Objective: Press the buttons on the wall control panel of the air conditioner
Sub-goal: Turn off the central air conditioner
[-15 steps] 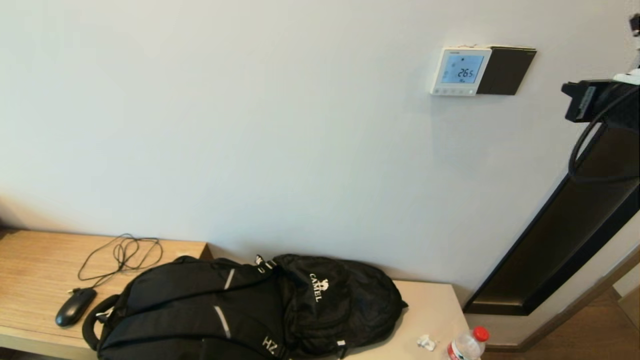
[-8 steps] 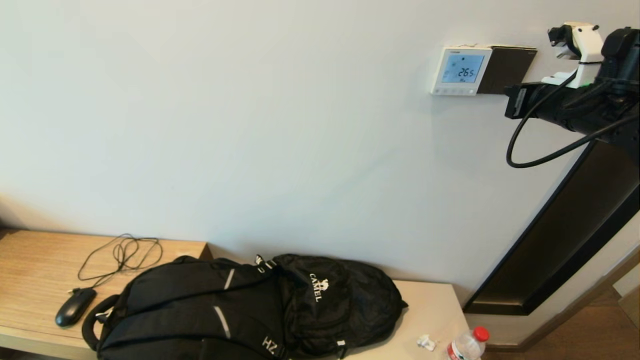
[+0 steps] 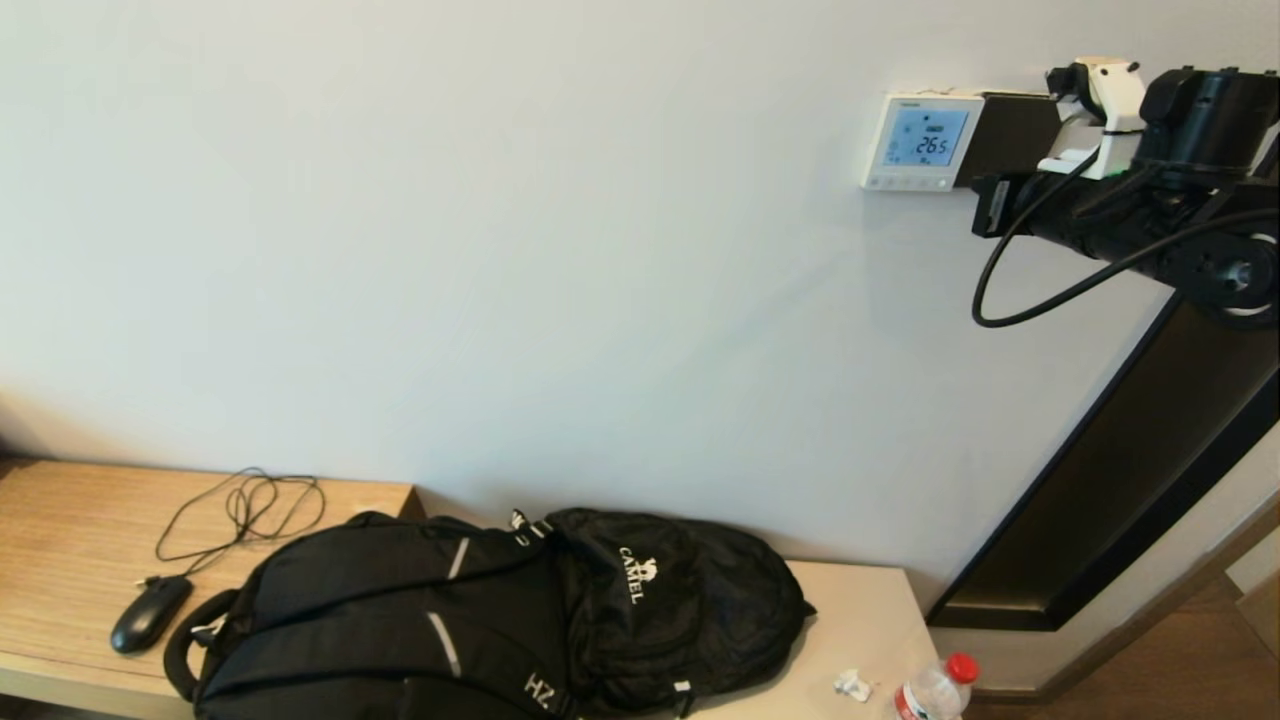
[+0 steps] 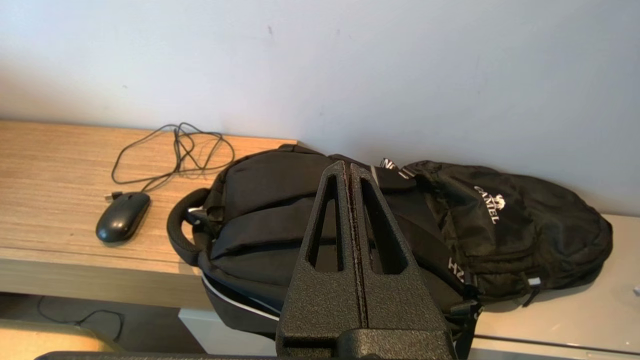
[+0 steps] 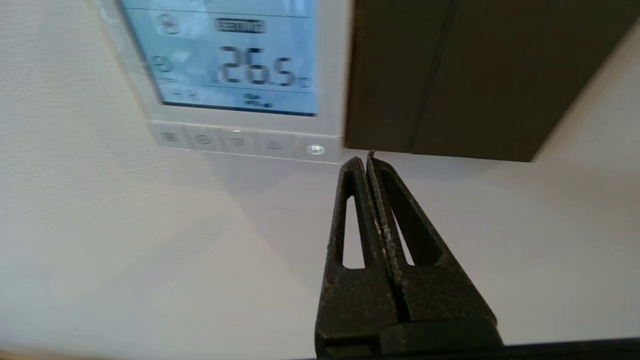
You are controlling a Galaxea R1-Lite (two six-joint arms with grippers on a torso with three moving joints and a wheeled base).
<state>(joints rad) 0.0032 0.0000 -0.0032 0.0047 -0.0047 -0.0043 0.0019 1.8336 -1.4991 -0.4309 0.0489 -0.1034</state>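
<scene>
On the wooden surface (image 3: 60, 520) at far left lie a wired mouse (image 3: 150, 612) and a black backpack (image 3: 480, 620), over which my left pincer (image 4: 350, 172) hangs idle, fingers pressed together on nothing. A water bottle (image 3: 935, 690) stands at the separate white surface's right end. Higher on the wall, toward the right, the air conditioner's wall control panel (image 3: 922, 142) glows light blue, reading 26.5, with a dark brown plate (image 3: 1010, 135) touching its right side. My right pincer (image 5: 366, 159) is raised near the wall just below the seam between panel and plate, fingers closed and empty, the tips just beside the rightmost of the buttons (image 5: 245, 142) along the panel's bottom edge. I judge the panel to be rigid, fixed plastic, nothing to grasp: each button is a small stiff key wanting a short, square push from the closed tips, lightly, lest they skid onto a neighbour or stress the housing.
</scene>
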